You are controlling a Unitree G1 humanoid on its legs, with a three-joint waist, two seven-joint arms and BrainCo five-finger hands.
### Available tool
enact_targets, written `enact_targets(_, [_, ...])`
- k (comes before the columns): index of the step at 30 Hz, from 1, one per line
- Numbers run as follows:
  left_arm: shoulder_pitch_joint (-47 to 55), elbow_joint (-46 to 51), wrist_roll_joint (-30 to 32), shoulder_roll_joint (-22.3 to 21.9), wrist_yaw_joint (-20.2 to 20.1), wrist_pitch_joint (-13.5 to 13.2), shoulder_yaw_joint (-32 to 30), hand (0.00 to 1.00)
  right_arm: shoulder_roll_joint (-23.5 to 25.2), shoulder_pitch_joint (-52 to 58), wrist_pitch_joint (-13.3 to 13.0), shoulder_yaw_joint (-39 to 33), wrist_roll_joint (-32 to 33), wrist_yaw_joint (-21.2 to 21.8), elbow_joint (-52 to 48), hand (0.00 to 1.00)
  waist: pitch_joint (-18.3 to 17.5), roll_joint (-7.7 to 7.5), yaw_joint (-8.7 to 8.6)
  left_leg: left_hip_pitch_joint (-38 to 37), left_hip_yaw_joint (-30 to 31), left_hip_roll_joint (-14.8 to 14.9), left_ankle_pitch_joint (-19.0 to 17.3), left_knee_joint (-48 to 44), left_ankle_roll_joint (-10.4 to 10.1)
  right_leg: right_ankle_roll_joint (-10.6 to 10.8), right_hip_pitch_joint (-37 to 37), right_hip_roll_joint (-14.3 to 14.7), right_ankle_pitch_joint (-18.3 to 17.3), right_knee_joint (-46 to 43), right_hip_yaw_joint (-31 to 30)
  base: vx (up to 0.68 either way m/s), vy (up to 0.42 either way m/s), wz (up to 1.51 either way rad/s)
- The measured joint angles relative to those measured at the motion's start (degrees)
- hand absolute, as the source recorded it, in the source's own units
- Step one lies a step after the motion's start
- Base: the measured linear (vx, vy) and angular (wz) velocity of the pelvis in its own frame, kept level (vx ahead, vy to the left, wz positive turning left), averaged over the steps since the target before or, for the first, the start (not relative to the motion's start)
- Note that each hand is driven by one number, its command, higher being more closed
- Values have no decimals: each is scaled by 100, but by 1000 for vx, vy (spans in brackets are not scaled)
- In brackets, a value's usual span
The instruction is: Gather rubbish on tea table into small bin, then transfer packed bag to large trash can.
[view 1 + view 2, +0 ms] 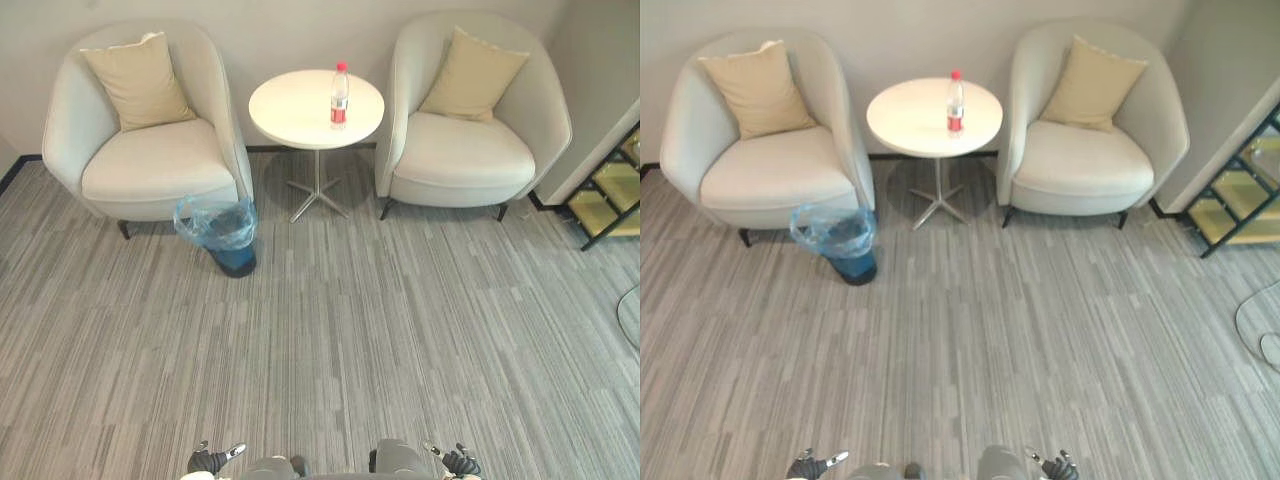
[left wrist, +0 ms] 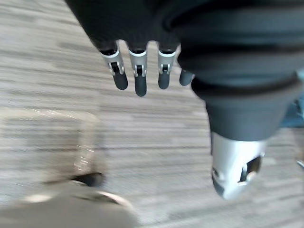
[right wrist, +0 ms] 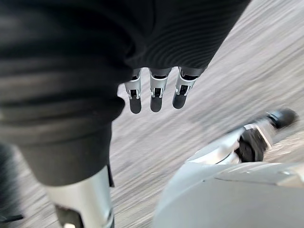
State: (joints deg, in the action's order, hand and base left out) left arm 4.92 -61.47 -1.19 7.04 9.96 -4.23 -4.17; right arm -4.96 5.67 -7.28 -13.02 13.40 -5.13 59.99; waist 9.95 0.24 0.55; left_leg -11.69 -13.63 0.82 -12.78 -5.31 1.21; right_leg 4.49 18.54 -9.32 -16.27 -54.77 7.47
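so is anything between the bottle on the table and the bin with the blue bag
Nothing visible. The bottle stands alone on the round table; the bin sits on the carpet by the left armchair, with bare floor between it and the table.

Stereo downward; wrist cameras near carpet [image 2: 142, 137]

Grey striped carpet [image 1: 400, 330] — white table [image 1: 290, 105] — blue bin [image 1: 236, 261]

Left hand [image 2: 137, 31]: black ribbed cover, silver fingers [image 2: 139, 64], dark tips. Right hand [image 3: 164, 40] alike.
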Motion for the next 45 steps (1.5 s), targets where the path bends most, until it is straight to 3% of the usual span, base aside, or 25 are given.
enact_targets(3, [-116,-4,2,-39,-13,-15,103,0,0,-25,-12,36,-11,-5,-57,0,35,66,-109,-293,168,257,1,-3,1,-81,238,293,264,1738,111,496,-170,25])
enact_targets(4, [-184,-7,4,-51,-15,-27,185,0,34,24,0,115,-42,-3,-6,0,5,-69,-138,-430,352,188,-9,2,-14,-186,141,351,1028,2971,-136,565,-267,45])
enact_targets(5, [-240,-47,20,-60,-20,-39,231,0,82,96,5,190,-136,9,111,0,-31,-318,-153,-605,533,35,-117,-23,-194,-397,39,305,1841,3646,-364,662,-307,24])
enact_targets(6, [-349,-147,26,-265,-19,-30,212,0,-104,-12,12,182,-198,38,185,0,39,-18,-104,-672,557,252,-195,-77,-308,-470,45,465,1827,3409,-213,510,-212,4])
enact_targets(7, [-401,-193,158,-435,-61,-54,176,0,-205,-120,27,188,-227,9,250,0,30,120,-123,-597,695,366,-115,-239,-419,-524,12,564,1541,3342,-191,349,-133,-18])
enact_targets(10, [-488,-197,167,-671,-58,-47,-119,0,-169,-115,22,128,-220,-1,244,0,78,249,-249,-496,1085,586,84,-1071,-698,-638,-354,664,1050,3176,51,461,-224,28])
enact_targets(11, [-514,-82,133,-804,-21,-54,-303,0,-146,10,-23,164,-222,-46,157,0,98,231,-285,-35,1160,699,369,-2320,-1060,-651,-686,738,844,3303,101,273,-190,27])
enact_targets(13, [-572,12,91,-837,-5,-51,-385,0,-174,81,-45,257,-224,-88,48,0,167,209,-237,731,1056,930,713,-3890,-1216,-734,-988,774,686,3495,80,283,-148,8])
enact_targets(14, [-598,28,33,-848,3,-56,-365,0,-186,83,-49,260,-227,-133,35,0,192,258,-220,1086,834,1087,370,-4476,-1126,-773,-1188,838,659,3614,63,309,-63,-20])
enact_targets(15, [-615,112,-82,-883,37,-72,-299,0,-174,111,-47,264,-228,-222,51,0,215,237,-212,1573,342,1199,-115,-4650,-873,-792,-1545,835,635,3865,34,264,-34,-24])
enact_targets(17, [-621,154,-153,-893,175,-180,-76,0,-154,163,-54,284,-242,-285,53,0,234,212,-202,1899,-94,1068,-258,-3743,-632,-720,-1887,781,649,4207,-10,240,9,-21])
enact_targets(18, [-625,160,-165,-891,203,-194,-4,0,-153,173,-55,301,-257,-294,59,0,234,207,-201,1941,-138,996,-253,-3382,-626,-699,-1951,760,641,4259,-20,228,77,-16])
enact_targets(19, [-633,173,-261,-890,240,-244,169,0,-162,197,-62,356,-391,-340,74,0,242,206,-195,2038,-143,752,-113,-2136,-577,-604,-2093,733,581,4385,-80,261,133,-36])
enact_targets(20, [-660,186,-294,-876,254,-265,294,0,-195,202,-63,458,-566,-410,117,0,248,187,-96,2023,14,544,603,-1243,-532,-529,-2209,731,540,4510,-266,310,163,-49])
enact_targets(21, [-666,185,-297,-866,264,-269,322,0,-194,204,-62,500,-642,-435,150,0,238,159,-44,1962,-21,492,690,-1128,-481,-500,-2259,724,541,4583,-362,374,175,-58])
enact_targets(23, [-809,-55,-298,-781,273,-250,413,0,-147,147,-45,750,-809,-496,246,0,143,-26,-76,1908,-167,247,558,-1040,-246,-287,-2332,528,590,4808,-588,449,153,-26])
enact_targets(25, [-876,-132,-371,-787,278,-237,413,0,-166,133,-18,896,-901,-508,260,0,133,-73,-41,1808,-327,144,427,-1096,-124,-229,-2321,398,567,4663,-807,477,200,-26])
enact_targets(27, [-872,-224,-554,-818,294,-240,415,0,-218,123,-19,974,-908,-495,233,0,127,-54,-15,1386,-457,28,398,-714,-82,23,-1909,366,404,3501,-1133,319,176,-46])
enact_targets(29, [-861,-315,-689,-780,335,-164,512,0,-180,172,-59,982,-901,-484,26,0,127,-86,-142,846,-449,-105,265,-363,-46,346,-970,342,568,1093,-1311,256,125,-4])
enact_targets(32, [-853,-347,-684,-826,333,-134,498,0,-186,225,-46,1048,-901,-471,-52,0,159,-86,-171,6,-317,-191,189,15,36,192,-327,120,260,-201,-839,353,47,25])
enact_targets(36, [-826,-381,-678,-830,318,-120,329,0,-198,144,-21,1055,-903,-404,-48,0,175,-61,-317,-288,-59,37,113,257,-90,-3,64,82,167,1124,-240,343,-110,43])
enact_targets(38, [-772,-381,-664,-829,269,-121,328,0,-189,142,5,1063,-919,-372,-31,0,181,-75,-334,-357,115,104,83,253,-138,-68,-4,290,603,2495,-405,348,-251,44])
enact_targets(39, [-821,-383,-594,-836,200,-126,245,0,-220,119,2,1073,-981,-335,32,0,283,-115,-351,-548,430,108,-92,242,-400,-174,-278,436,1418,3345,-684,295,-216,26])
enact_targets(42, [-817,-386,-486,-1033,96,-128,-82,0,-361,-23,32,1073,-1103,-304,130,0,298,160,-325,-523,561,383,-64,50,-426,-284,-275,641,971,3130,-543,318,-225,-4])
enact_targets(45, [-816,-375,-428,-1040,87,-122,-161,0,-344,29,78,1072,-1101,-298,170,0,295,165,-372,-377,831,563,-46,-475,-444,-396,-573,644,755,3143,-225,238,-206,54])
